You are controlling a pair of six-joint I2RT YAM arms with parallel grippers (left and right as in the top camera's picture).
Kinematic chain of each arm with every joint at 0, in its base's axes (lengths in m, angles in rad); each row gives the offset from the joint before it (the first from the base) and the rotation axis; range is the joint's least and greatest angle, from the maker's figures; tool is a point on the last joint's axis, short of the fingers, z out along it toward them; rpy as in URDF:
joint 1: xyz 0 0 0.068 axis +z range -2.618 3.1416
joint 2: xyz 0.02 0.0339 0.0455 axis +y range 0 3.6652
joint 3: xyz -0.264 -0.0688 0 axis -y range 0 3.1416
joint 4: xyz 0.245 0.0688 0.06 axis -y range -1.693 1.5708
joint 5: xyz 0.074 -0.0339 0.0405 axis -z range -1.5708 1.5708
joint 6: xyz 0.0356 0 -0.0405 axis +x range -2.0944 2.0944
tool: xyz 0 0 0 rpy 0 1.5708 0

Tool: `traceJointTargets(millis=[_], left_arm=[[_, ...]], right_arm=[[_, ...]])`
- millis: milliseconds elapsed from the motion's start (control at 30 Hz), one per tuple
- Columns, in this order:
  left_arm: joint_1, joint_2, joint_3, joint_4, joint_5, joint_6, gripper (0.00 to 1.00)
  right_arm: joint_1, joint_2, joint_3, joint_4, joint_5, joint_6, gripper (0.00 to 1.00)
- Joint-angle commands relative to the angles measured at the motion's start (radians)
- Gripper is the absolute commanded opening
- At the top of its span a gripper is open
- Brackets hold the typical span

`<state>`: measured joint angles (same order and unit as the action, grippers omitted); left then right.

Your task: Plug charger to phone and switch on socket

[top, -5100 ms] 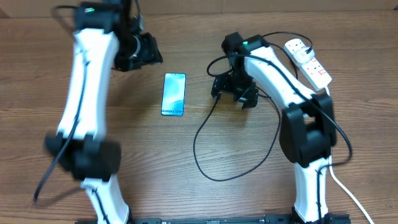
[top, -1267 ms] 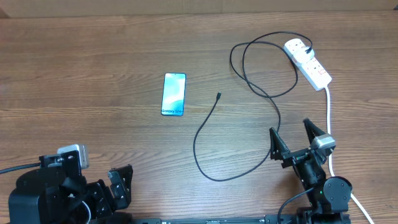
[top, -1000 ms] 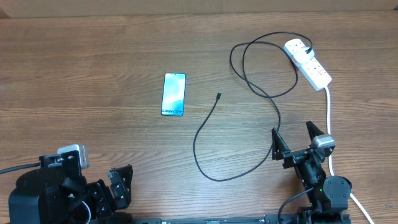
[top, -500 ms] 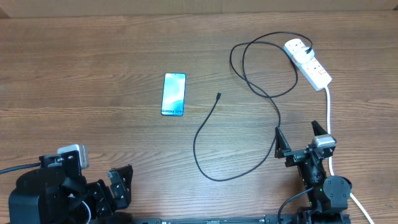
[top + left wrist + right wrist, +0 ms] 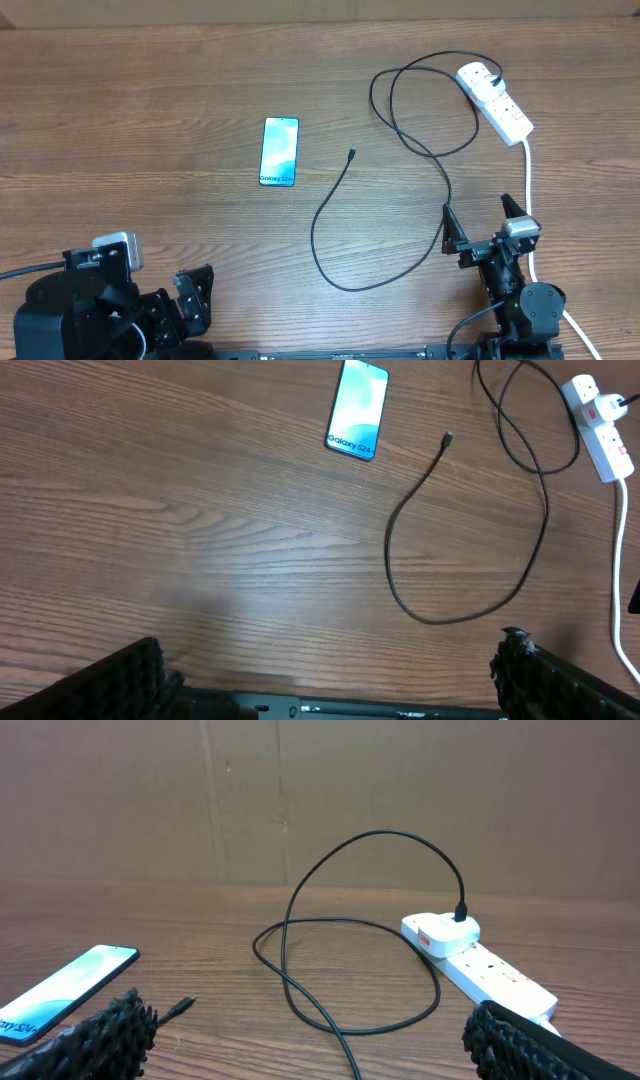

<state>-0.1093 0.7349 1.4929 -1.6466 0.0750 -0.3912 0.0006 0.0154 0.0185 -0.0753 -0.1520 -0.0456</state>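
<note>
The phone (image 5: 280, 151) lies flat on the table, cyan screen up; it also shows in the left wrist view (image 5: 358, 408) and the right wrist view (image 5: 60, 984). The black charger cable (image 5: 340, 195) loops across the table, its connector tip (image 5: 352, 154) lying free right of the phone. Its white plug (image 5: 476, 73) sits in the socket strip (image 5: 497, 101) at the far right. My left gripper (image 5: 330, 680) is open and empty at the front left edge. My right gripper (image 5: 484, 224) is open and empty at the front right, far from the cable tip.
The socket's thick white lead (image 5: 527, 195) runs down the right side past my right arm base. A brown cardboard wall (image 5: 300, 790) stands behind the table's far edge. Bare wooden table (image 5: 150, 200) lies left of the phone.
Both arms have drawn back from over the table to the front edge. The cable, which the right gripper was over earlier, now lies loose with its tip beside the phone.
</note>
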Motion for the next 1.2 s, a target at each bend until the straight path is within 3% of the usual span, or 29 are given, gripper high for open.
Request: traceJointTargets(millis=[0,200,333,400,800,1167], left_arm=[[0.004,-0.006,-0.001,0.000,-0.030,-0.013,1.00],[0.004,-0.007,-0.011,0.093,-0.029,0.003,0.99],[0.004,-0.045,-0.089,0.285,0.019,0.144,1.00],[0.004,-0.093,-0.179,0.406,0.058,0.202,0.99],[0.004,-0.386,-0.763,1.011,0.048,0.284,0.99],[0.004,-0.552,-1.085,1.342,0.018,0.291,1.00]], right_arm=[[-0.004,-0.013,-0.010,0.003,0.004,-0.015,1.00],[-0.004,-0.013,-0.010,0.003,0.004,-0.015,1.00],[-0.004,-0.013,-0.010,0.003,0.004,-0.015,1.00],[-0.004,-0.013,-0.010,0.003,0.004,-0.015,1.00],[-0.004,-0.013,-0.010,0.002,0.004,-0.015,1.00],[-0.004,-0.013,-0.010,0.003,0.004,-0.015,1.00]])
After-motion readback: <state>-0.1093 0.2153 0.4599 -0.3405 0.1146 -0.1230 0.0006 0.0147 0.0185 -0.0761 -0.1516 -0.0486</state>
